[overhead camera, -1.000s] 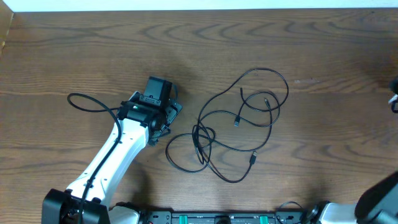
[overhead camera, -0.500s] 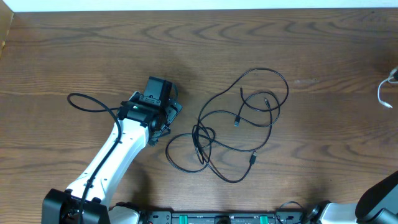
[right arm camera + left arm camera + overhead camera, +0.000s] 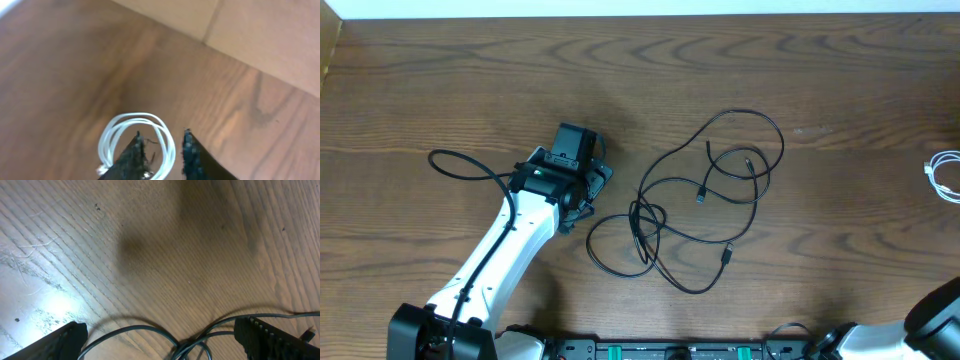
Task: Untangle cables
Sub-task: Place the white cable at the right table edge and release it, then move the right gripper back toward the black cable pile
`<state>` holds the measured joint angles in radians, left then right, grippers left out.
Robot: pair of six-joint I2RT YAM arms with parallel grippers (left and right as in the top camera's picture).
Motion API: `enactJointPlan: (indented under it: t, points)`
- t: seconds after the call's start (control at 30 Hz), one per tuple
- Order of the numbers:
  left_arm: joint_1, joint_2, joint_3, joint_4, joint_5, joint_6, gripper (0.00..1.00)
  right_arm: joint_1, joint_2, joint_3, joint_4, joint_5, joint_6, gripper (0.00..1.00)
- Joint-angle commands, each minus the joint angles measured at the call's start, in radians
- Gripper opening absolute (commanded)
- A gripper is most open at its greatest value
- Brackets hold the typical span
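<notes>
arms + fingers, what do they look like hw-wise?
Left arm: white link, black wrist, thick black wire running along it. Left fingers: black, ridged. Right arm: a white piece and a dark piece at the frame edge. Right fingers: black, tapered.

White left arm (image 3: 490, 262) with black wire (image 3: 455, 160) and black pincer (image 3: 165, 337).

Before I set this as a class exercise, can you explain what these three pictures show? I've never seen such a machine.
It is a robot with two arms at a wooden table. One picture looks down from above; the others come from wrist cameras. From above: the white left arm beside tangled black cables, a coiled white cable at the right edge. The left fingers stand wide open over a black cable, holding nothing. The right fingers are slightly apart above the white cable.
</notes>
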<state>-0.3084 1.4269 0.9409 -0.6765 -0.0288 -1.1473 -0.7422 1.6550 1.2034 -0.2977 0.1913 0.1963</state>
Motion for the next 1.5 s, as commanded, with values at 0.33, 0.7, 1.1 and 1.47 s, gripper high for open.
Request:
enactJointPlan:
  t: [0.33, 0.7, 1.1, 1.47]
  points:
    - [0.004, -0.010, 0.005, -0.003, -0.010, 0.010, 0.98, 0.029, 0.023, 0.010, -0.025, -0.429, 0.001, 0.99]
    - [0.004, -0.010, 0.005, -0.004, -0.010, 0.010, 0.98, 0.267, -0.017, 0.010, -0.172, -0.684, 0.068, 0.99]
    - [0.004, -0.010, 0.005, -0.004, -0.010, 0.010, 0.98, 0.628, -0.016, -0.108, -0.367, -0.643, -0.092, 0.96]
    - [0.004, -0.010, 0.005, -0.003, -0.010, 0.010, 0.98, 0.826, -0.016, -0.397, -0.019, -0.534, 0.077, 0.66]
